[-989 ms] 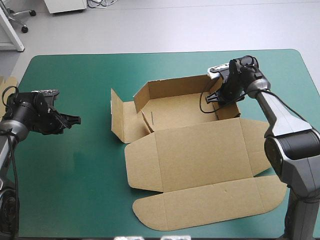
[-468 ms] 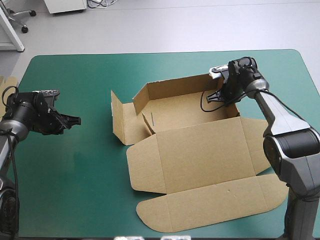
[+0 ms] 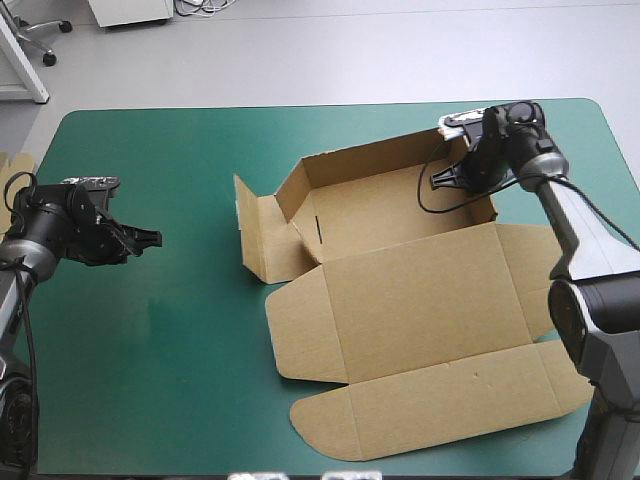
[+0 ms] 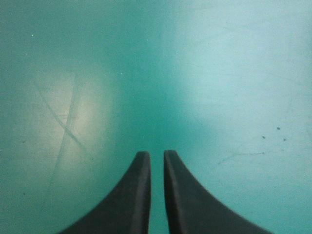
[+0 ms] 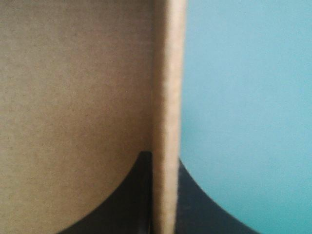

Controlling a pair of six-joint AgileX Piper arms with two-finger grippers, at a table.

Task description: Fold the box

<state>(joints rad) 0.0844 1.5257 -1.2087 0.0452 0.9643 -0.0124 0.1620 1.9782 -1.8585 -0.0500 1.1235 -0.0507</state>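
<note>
Two pincers: R pincer (image 3: pixel 462 180) clamped on end wall of box (image 3: pixel 400 290), which lies toward right edge of worktop (image 3: pixel 150 350); L pincer (image 3: pixel 150 238) together, near its left edge. Risk: one-sided pull skews box, creases wall.

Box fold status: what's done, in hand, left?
Done: on the box the far wall is up, the tray half formed. In hand: right gripper shut on the right wall. Left: the left side flap stands loose outside, the lid lies flat; left gripper, shut, hovers over bare teal-green cover.
</note>
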